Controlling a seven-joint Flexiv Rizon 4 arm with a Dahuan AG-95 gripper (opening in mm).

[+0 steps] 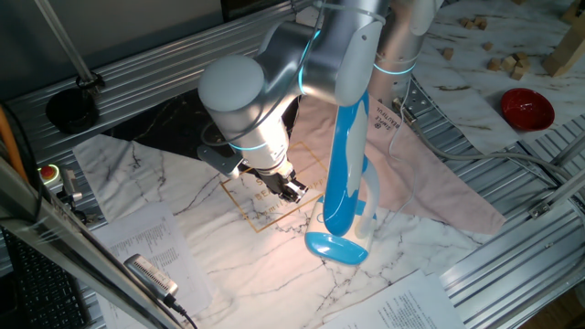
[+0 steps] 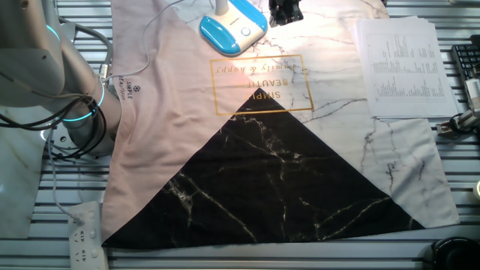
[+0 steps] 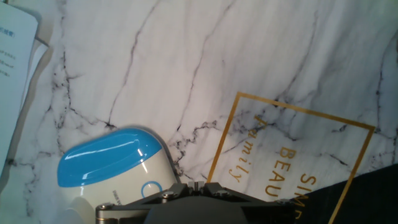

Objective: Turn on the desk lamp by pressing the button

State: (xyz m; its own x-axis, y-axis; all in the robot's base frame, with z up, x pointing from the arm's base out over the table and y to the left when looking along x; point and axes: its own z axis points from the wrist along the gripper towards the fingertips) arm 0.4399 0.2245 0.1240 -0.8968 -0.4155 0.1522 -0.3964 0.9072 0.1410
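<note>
The desk lamp stands on the marble-print cloth: its long sky-blue head [image 1: 347,174] rises above the oval blue foot [image 1: 336,247]. The foot also shows in the other fixed view [image 2: 232,31] and in the hand view [image 3: 115,165]. Its white top bears a blue ring button [image 3: 151,190]. My gripper [image 1: 292,189] hangs just left of the foot, a little above the cloth. In the hand view the fingertips [image 3: 198,185] touch each other, shut on nothing, just right of the ring button. A warm bright patch lies on the cloth [image 1: 274,219] by the lamp.
A red bowl [image 1: 527,108] and several wooden blocks [image 1: 512,62] lie at the back right. Printed sheets [image 2: 397,67] and a keyboard [image 2: 466,67] lie beside the cloth. A power strip [image 2: 86,232] and the arm's base [image 2: 75,120] are on the other side.
</note>
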